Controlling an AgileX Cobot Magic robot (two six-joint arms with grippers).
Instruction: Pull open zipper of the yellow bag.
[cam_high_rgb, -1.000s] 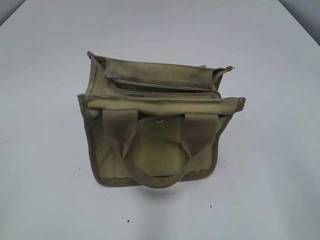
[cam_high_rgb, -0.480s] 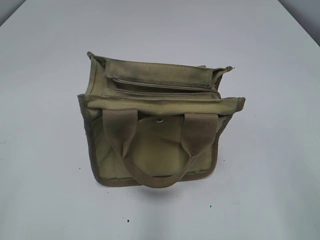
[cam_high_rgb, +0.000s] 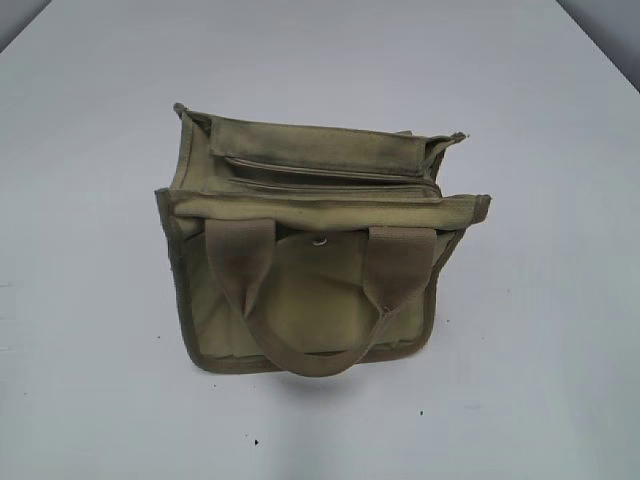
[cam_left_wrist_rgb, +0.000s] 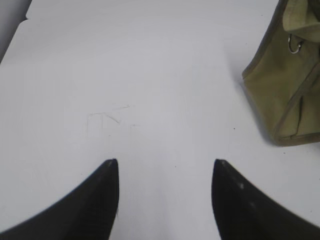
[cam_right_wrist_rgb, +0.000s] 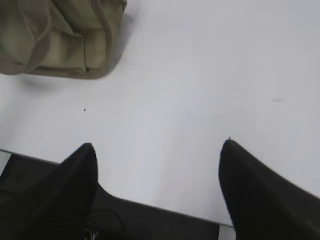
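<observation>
In the middle of the white desk (cam_high_rgb: 90, 330) stands the yellow bag (cam_high_rgb: 310, 300), an olive-khaki canvas tote sitting upright on its base, with nothing else touching it. Across the top of the bag, between its front panel and its back edge, runs the zipper (cam_high_rgb: 320, 171), a long straight line in khaki tape; its pull tab is too small to pick out from the exterior view. On the front of the bag, just below the top edge and between the two ends of the looped webbing handle (cam_high_rgb: 310, 350), sits a round metal snap (cam_high_rgb: 319, 240). The handle hangs down over the front panel, its loop reaching almost to the bag's lower trim. A small metal ring (cam_left_wrist_rgb: 294, 46) shows on the side of the bag in the left wrist view. The left gripper (cam_left_wrist_rgb: 165, 162) hangs over bare desk, well apart from the bag's side, its dark fingers (cam_left_wrist_rgb: 102, 200) spread with nothing between them. The right gripper (cam_right_wrist_rgb: 157, 145) is over the desk's near edge, away from the bag's lower corner, its fingers (cam_right_wrist_rgb: 260, 195) wide apart and empty.
</observation>
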